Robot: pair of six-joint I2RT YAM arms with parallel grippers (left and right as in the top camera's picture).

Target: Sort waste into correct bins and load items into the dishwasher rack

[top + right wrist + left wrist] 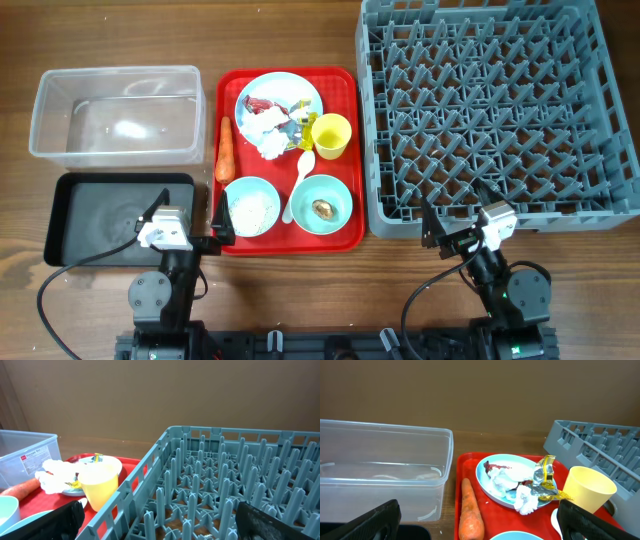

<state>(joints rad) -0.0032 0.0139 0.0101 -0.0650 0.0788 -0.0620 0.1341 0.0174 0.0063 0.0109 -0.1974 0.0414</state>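
Sorting has not started, we judge. Left of the red serving tray (340, 90), the clear rectangular plastic tub (115, 115) and shallow black rectangular tray (100, 215) look empty; right of it, the large grey pegged dishwasher rack (490, 110) holds nothing. Crumpled white tissue (268, 143), red and yellow wrappers (292, 122), an orange carrot (224, 150), the pale blue round plate (280, 85), two blue-green bowls (238, 190), yellow cup (332, 135) and white plastic spoon (305, 165) sit on the red tray. Off its front-left corner our left gripper (190, 215), and at the rack's front edge our right gripper (458, 215), gape wide, empty.
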